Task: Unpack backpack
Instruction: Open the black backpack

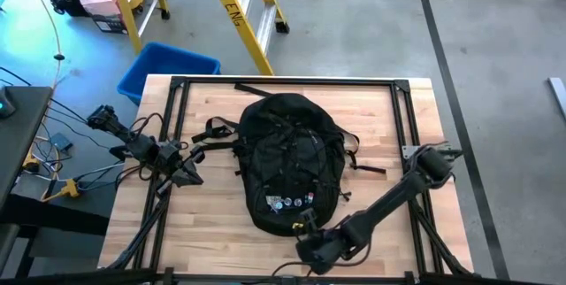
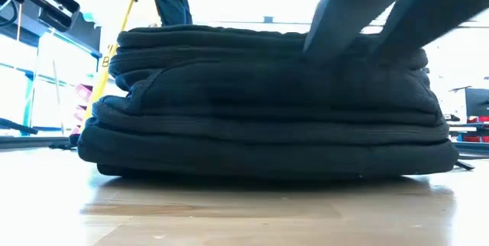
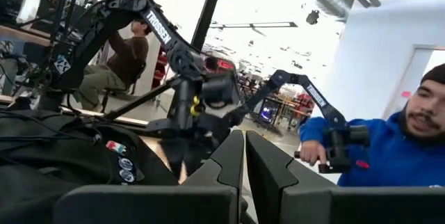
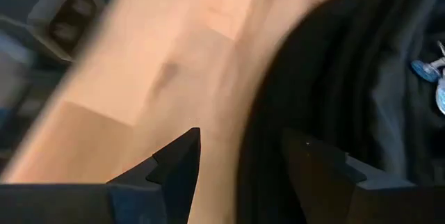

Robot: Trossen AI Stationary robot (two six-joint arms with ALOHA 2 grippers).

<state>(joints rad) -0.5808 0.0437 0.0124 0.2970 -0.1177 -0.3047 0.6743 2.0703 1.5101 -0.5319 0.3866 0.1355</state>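
Observation:
The black backpack [image 1: 287, 157] lies flat in the middle of the wooden table, its front up and its small round badges [image 1: 290, 202] toward the near edge. In the low view the backpack [image 2: 267, 116] is a wide dark stack on the tabletop. My right gripper [image 4: 243, 165] is open and slants down over the backpack's near edge [image 4: 334, 92], one finger over the wood and one over the black fabric. The same gripper [image 1: 311, 230] sits just near of the badges in the high view. My left gripper [image 3: 245, 165] is shut and waits at the table's left side [image 1: 186, 176].
A black metal frame [image 1: 283, 81] runs around the tabletop. The backpack's loose straps [image 1: 217, 130] trail to its left and right. Beyond the far edge stand a blue bin [image 1: 168, 65] and a yellow ladder [image 1: 239, 6]. People [image 3: 417, 140] are in the room beyond the table.

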